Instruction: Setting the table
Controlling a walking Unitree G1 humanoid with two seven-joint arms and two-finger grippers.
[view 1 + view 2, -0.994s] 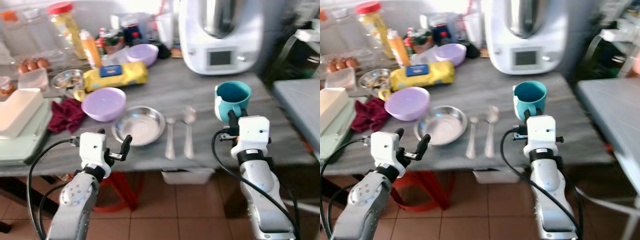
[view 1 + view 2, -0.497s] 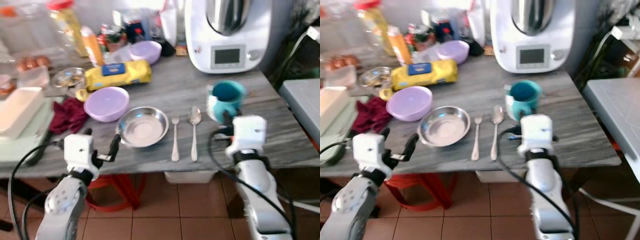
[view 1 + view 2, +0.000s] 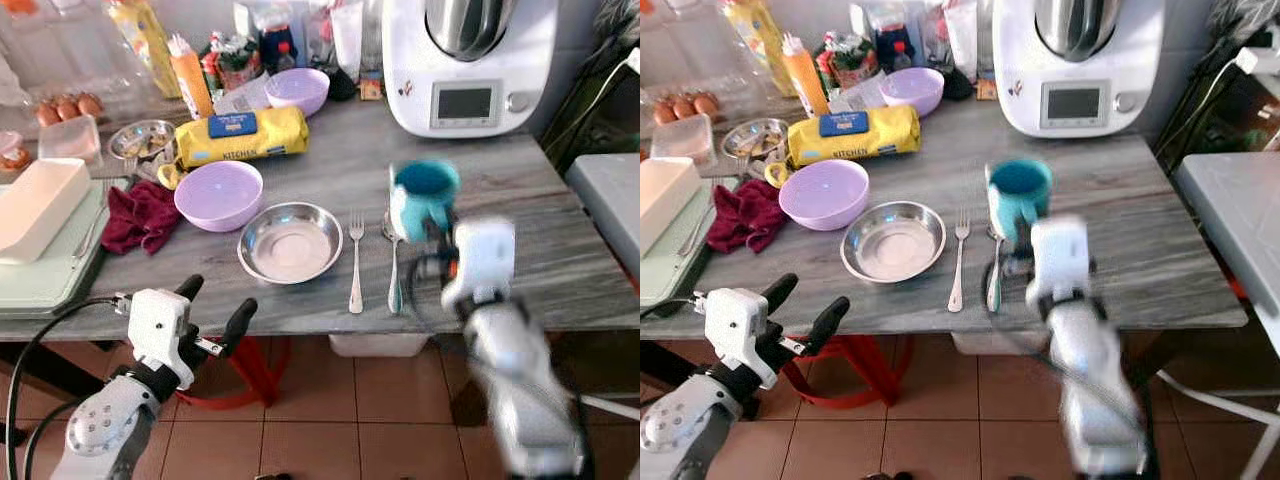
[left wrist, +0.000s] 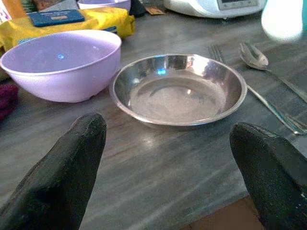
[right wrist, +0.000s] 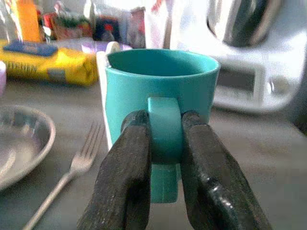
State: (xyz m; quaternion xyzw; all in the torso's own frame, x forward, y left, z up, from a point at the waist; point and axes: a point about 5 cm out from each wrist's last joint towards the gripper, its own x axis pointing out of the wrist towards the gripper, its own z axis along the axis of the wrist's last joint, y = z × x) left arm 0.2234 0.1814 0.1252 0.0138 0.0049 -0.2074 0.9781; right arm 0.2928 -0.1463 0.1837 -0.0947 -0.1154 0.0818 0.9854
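Teal mug (image 5: 160, 96), pinched by its handle between the two black fingers (image 5: 125, 177) of the right gripper (image 5: 163, 143), hangs upright above the grey table (image 3: 560, 270), over the bowl of the spoon (image 3: 392, 262). The right arm is blurred in the head views. At 9 o'clock from the spoon lies a fork (image 3: 356, 262), and at 9 o'clock from the fork sits a steel plate (image 3: 291, 243). A lilac bowl (image 3: 219, 194) stands at 10 o'clock from the plate, with a yellow packet (image 3: 240, 136) behind it at 12 o'clock. The left gripper (image 3: 215, 310) hovers off the table's near edge at 7 o'clock from the plate, its fingers (image 4: 67, 165) spread wide and holding nothing. A white kitchen machine (image 3: 468, 60) stands at 1 o'clock from the mug.
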